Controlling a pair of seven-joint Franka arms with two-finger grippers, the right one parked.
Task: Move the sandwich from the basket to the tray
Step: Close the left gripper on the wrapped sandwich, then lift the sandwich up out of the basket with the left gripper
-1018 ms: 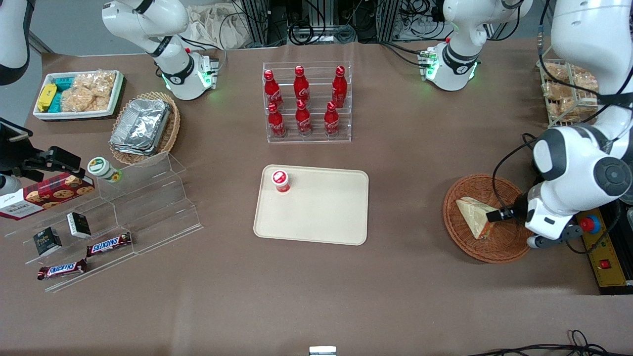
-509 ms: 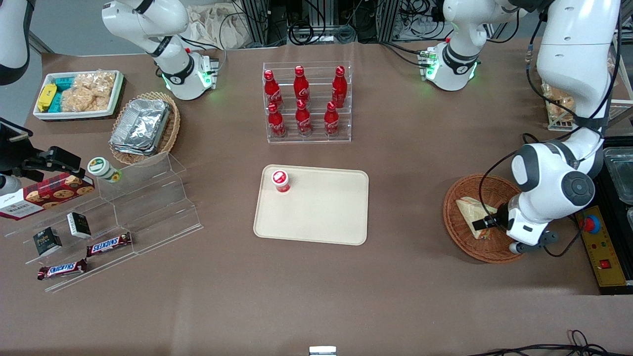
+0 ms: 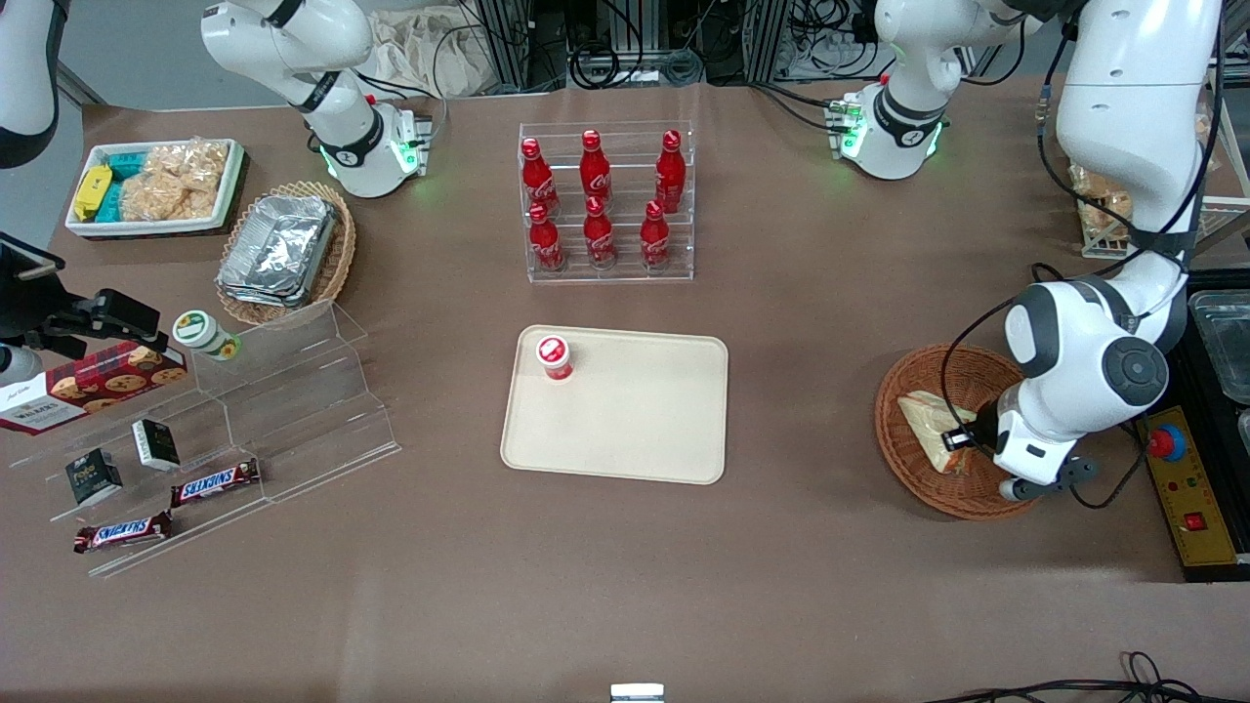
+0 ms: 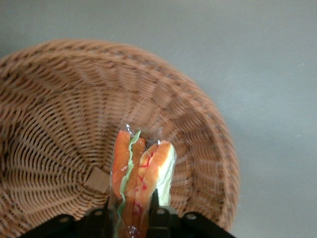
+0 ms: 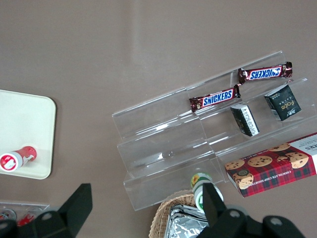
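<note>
My gripper (image 3: 959, 438) is down in the basket (image 3: 903, 459), its fingers on both sides of the sandwich (image 3: 926, 422); whether they squeeze it, I cannot tell. Lifting it and carrying it to the tray (image 3: 635, 430) are left.

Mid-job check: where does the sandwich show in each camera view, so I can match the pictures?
Front view: the sandwich lies in the basket toward the working arm's end of the table, with the claw at its edge.
Left wrist view: the sandwich stands cut edge toward the camera, between the claw's fingers.
Right wrist view: not in it.
Shared landmark: the basket's woven rim.
</note>
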